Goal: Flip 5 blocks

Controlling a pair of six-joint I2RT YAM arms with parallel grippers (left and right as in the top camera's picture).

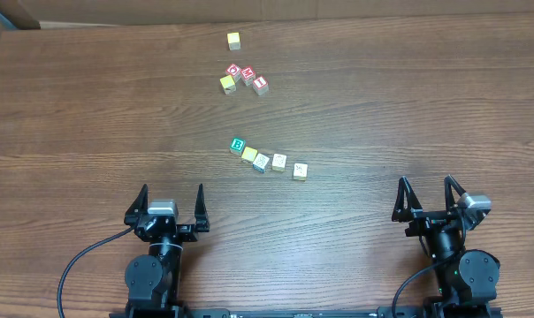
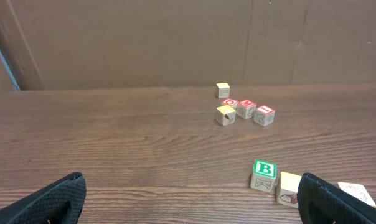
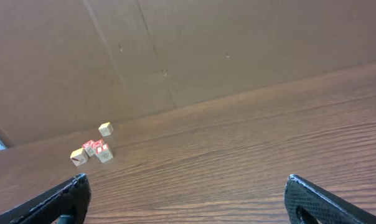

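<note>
A short slanted row of several small blocks (image 1: 262, 161) lies mid-table; its left end is a green "B" cube (image 1: 238, 145) and its right end a cream cube (image 1: 300, 170). In the left wrist view the green "B" cube (image 2: 264, 174) and a cream neighbour (image 2: 289, 188) sit just inside the right finger. My left gripper (image 1: 171, 193) (image 2: 191, 205) stands open near the front edge, left of the row, holding nothing. The right gripper (image 1: 426, 185) (image 3: 188, 199) is open and empty at the front right. The row is out of the right wrist view.
Farther back sits a cluster of red-and-white letter cubes (image 1: 247, 76) (image 2: 246, 109) (image 3: 99, 149) with a yellow-topped cube (image 1: 227, 83) beside them. A lone yellow-topped cube (image 1: 234, 40) (image 2: 223, 90) (image 3: 105, 129) lies behind. A cardboard wall (image 2: 175, 37) bounds the far edge.
</note>
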